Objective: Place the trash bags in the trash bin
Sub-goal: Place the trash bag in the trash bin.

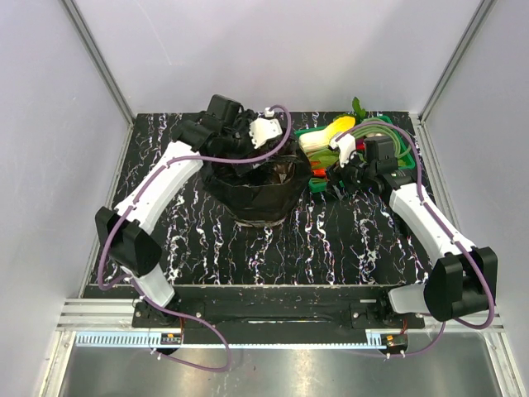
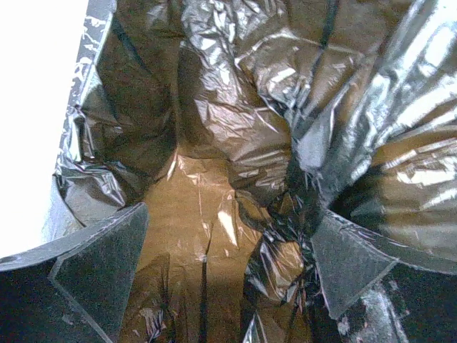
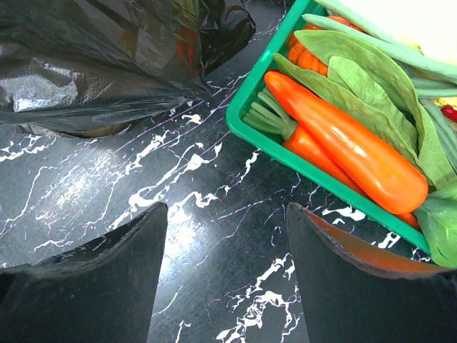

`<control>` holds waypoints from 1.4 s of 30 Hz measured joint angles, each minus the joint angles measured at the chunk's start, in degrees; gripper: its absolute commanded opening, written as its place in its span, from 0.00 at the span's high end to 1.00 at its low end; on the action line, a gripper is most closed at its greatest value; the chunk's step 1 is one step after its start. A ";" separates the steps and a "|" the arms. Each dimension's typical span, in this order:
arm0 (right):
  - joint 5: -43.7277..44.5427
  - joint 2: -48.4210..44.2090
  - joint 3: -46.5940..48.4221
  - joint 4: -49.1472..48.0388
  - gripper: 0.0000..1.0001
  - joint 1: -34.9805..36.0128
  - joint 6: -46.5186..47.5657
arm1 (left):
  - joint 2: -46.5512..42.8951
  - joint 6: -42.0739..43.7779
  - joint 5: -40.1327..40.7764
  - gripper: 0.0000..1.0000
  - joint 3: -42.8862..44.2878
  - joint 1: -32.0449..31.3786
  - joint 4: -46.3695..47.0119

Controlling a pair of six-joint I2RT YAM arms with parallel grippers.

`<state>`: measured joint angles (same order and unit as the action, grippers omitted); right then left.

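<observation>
I see a black surface point(image 1: 347, 240) veined with white, like marble. At its far right sits a green plastic tray point(image 3: 248, 86) filled with vegetables. A glossy orange carrot point(image 3: 343, 139) lies along the tray's near edge, green stem stub toward the left corner, a second carrot tucked just beside it. Broad green leaves point(image 3: 371, 78) lie behind them, then long pale green pods point(image 3: 371, 36). Something yellow point(image 1: 343, 126) shows at the tray's far side.

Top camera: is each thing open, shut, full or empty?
trash bag, spread open, draped over the bin.
trash bin, upright, nearly hidden under the bag.
left gripper, open, empty, at the bag's mouth.
right gripper, open, empty, above the table.
green tray, full of vegetables.
</observation>
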<state>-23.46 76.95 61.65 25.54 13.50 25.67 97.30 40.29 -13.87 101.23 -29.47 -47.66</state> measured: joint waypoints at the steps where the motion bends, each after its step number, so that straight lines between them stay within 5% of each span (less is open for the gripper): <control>1: 0.00 0.02 0.00 -0.02 0.27 0.00 0.00 | -0.17 0.85 -0.96 0.01 0.00 0.24 -0.68; 22: 0.00 0.85 -0.33 -0.04 0.27 0.00 0.20 | -0.52 26.45 -21.44 0.05 10.27 1.77 -16.35; 42: 0.02 1.99 -0.85 -0.24 0.27 0.00 0.70 | 13.86 49.42 -12.72 0.09 13.20 1.75 -27.98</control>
<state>-23.44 78.94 60.80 25.30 13.50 26.37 111.15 89.71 -26.59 114.43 -27.73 -75.64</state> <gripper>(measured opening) 0.732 0.919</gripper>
